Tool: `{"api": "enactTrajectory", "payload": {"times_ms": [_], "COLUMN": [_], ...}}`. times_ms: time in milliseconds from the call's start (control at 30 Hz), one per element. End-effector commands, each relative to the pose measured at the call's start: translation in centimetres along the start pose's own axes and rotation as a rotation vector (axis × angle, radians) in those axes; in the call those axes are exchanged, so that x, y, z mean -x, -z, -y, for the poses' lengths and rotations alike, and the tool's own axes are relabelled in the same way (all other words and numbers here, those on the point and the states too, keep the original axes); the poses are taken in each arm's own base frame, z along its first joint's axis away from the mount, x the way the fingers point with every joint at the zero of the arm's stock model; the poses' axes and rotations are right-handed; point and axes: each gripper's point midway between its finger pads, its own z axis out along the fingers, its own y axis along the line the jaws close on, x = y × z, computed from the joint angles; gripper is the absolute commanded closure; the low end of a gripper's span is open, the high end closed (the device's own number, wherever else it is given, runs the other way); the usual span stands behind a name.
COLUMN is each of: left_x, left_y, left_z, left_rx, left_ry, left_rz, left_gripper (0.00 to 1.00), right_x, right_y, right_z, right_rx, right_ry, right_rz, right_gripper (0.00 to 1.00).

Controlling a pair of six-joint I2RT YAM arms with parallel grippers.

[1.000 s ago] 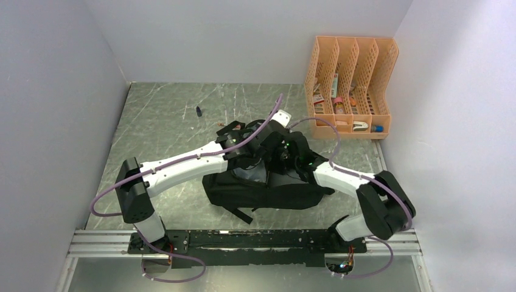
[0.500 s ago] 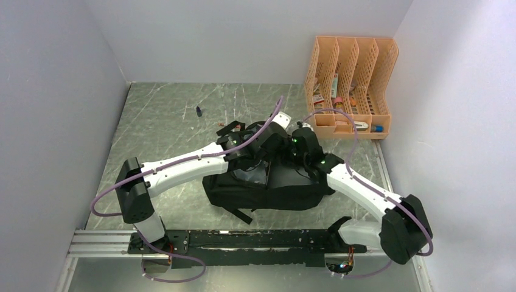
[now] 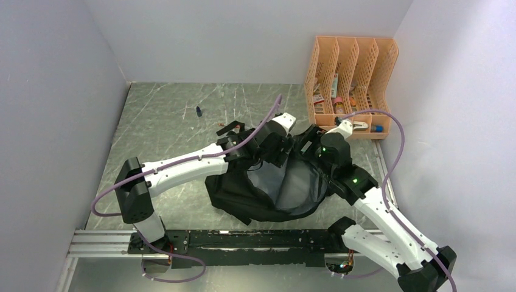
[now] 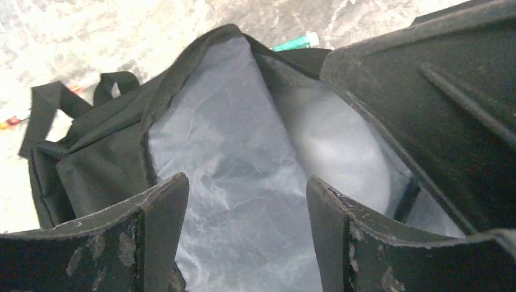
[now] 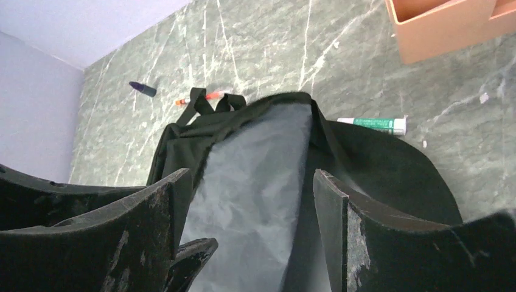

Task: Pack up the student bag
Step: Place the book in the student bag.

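The student bag (image 3: pixel 240 193), a big black backpack, lies in the middle of the table with its mouth spread wide and its grey lining (image 3: pixel 286 182) showing. My left gripper (image 3: pixel 275 151) hovers over the far rim of the mouth; in its wrist view the gripper (image 4: pixel 246 201) is open over the lining (image 4: pixel 237 152) with nothing between the fingers. My right gripper (image 3: pixel 309 145) is beside it at the rim's right end, also open (image 5: pixel 251 188) and empty above the bag (image 5: pixel 389 176). A dark fingertip (image 5: pixel 188 255) of the other gripper pokes in below.
An orange slotted file organiser (image 3: pixel 350 79) holding small items stands at the back right. A green tube (image 5: pixel 372 125) lies just behind the bag, a red pen (image 5: pixel 207 96) by the bag's handle, and a small dark marker (image 3: pixel 199 111) farther back left. Walls close three sides.
The left gripper has opened. The right arm has swung out to the right and back. The bag's mouth now gapes much wider, showing far more grey lining.
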Motion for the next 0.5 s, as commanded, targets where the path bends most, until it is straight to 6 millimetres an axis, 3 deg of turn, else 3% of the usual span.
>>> {"api": "enactTrajectory", "payload": {"times_ms": [0,233,367,467], "left_x": [2.6,2.4,0.5,-2.1], "left_y": [0.8,1.1,1.5,1.8], "left_z": [0.1,-8.9,-13.3,-16.4], "left_rx": [-0.116,0.032,0.222,0.349], "left_ry": [0.123,0.295,0.280,0.316], "left_rz": [0.076,0.098,0.061,0.007], "left_gripper": [0.24,0.24,0.23,0.22], "right_x": [1.6,0.4,-1.8,-3.7], "right_y": [0.2,-0.6,-2.0,-3.0], "right_z": [-0.2,-2.9,-4.9,-5.9], "right_rx": [-0.006,0.100,0.142,0.140], "right_ry": [0.029,0.091,0.118,0.143], "right_rz": [0.051,-0.054,-0.179,-0.246], "right_gripper": [0.24,0.25,0.26,0.26]}}
